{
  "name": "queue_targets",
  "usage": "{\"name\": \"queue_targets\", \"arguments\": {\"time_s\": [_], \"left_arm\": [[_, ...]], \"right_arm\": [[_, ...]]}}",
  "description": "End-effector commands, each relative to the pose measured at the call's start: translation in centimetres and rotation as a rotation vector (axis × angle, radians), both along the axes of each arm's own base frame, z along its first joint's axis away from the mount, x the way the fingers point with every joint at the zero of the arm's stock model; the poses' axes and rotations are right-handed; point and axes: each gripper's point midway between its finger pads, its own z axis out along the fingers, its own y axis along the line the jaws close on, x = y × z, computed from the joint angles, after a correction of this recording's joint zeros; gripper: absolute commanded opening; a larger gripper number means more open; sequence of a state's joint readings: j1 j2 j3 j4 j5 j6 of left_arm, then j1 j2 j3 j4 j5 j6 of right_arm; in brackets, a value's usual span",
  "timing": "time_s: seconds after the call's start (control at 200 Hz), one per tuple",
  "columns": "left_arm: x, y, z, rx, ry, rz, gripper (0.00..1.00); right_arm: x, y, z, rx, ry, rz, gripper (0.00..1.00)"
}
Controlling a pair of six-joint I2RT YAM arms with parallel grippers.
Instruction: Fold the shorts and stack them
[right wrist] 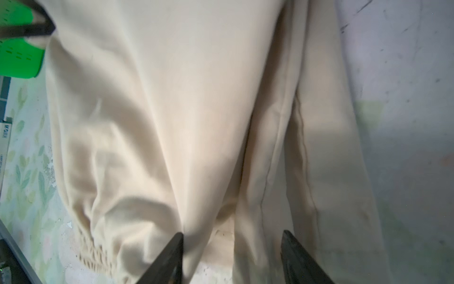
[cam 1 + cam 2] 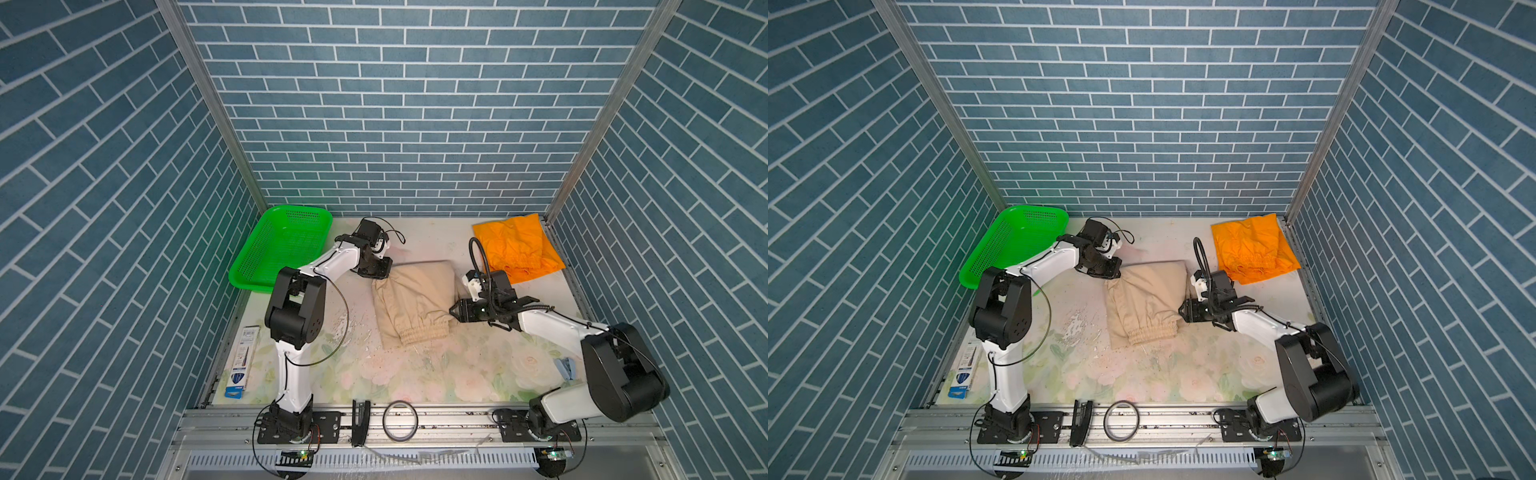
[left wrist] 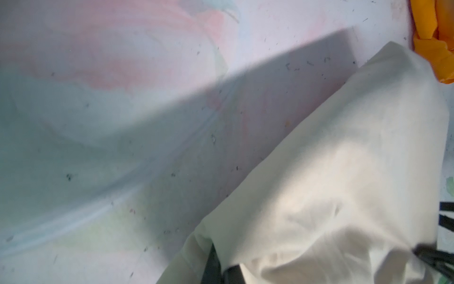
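Observation:
The pale beige shorts [image 2: 411, 299] [image 2: 1146, 299] lie mid-table, folded over, their gathered waistband toward the front. My left gripper [image 2: 376, 276] [image 2: 1111, 276] sits at their far left corner. In the left wrist view it [image 3: 222, 266] is shut on a fold of the beige shorts [image 3: 331, 172], which drapes over the dark fingers. My right gripper [image 2: 453, 311] [image 2: 1181, 311] is at their right edge near the waistband. In the right wrist view it [image 1: 233, 232] stands open, its fingers astride the beige shorts [image 1: 184, 110]. The bright orange shorts [image 2: 517, 249] [image 2: 1252, 249] lie crumpled at the back right corner.
A green perforated basket [image 2: 253, 266] [image 2: 984, 266] stands at the back left, behind the left arm. A flat printed box [image 2: 243, 357] lies along the left edge. A black tool [image 2: 360, 419] and a tape ring [image 2: 400, 419] rest on the front rail.

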State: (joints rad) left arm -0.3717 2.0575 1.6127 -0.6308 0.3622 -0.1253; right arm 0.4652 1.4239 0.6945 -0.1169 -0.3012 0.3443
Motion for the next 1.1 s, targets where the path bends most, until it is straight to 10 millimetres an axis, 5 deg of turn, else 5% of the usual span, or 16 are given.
{"name": "queue_targets", "arguments": {"time_s": [0.0, 0.11, 0.24, 0.455, 0.635, 0.74, 0.99, 1.095], "left_arm": [[0.3, -0.4, 0.0, 0.016, 0.004, -0.072, 0.0], [0.9, 0.1, 0.9, 0.045, -0.018, -0.069, 0.02], [0.6, 1.4, 3.5, 0.058, -0.053, -0.015, 0.51], [-2.5, 3.5, 7.8, -0.071, -0.137, 0.119, 0.99], [-6.5, 4.6, 10.0, -0.131, -0.216, 0.14, 1.0], [-8.6, 5.0, 10.6, -0.189, -0.249, 0.163, 1.0], [-12.5, 6.3, 9.9, -0.225, -0.251, 0.193, 1.0], [-13.3, 6.7, 9.1, -0.207, -0.233, 0.196, 1.0]], "right_arm": [[-1.2, -1.3, 0.3, -0.089, 0.017, -0.056, 0.63], [-1.1, -2.3, 3.0, -0.121, -0.03, -0.082, 0.64], [1.1, -4.4, 6.9, -0.213, -0.093, -0.135, 0.65], [10.3, -11.6, 10.8, -0.342, -0.161, -0.31, 0.75], [18.1, -17.1, 10.9, -0.373, -0.15, -0.4, 0.76], [21.6, -19.4, 8.8, -0.416, -0.089, -0.409, 0.76], [26.2, -20.3, 5.7, -0.452, -0.045, -0.365, 0.77], [27.6, -20.6, 1.9, -0.481, 0.009, -0.34, 0.76]]}}
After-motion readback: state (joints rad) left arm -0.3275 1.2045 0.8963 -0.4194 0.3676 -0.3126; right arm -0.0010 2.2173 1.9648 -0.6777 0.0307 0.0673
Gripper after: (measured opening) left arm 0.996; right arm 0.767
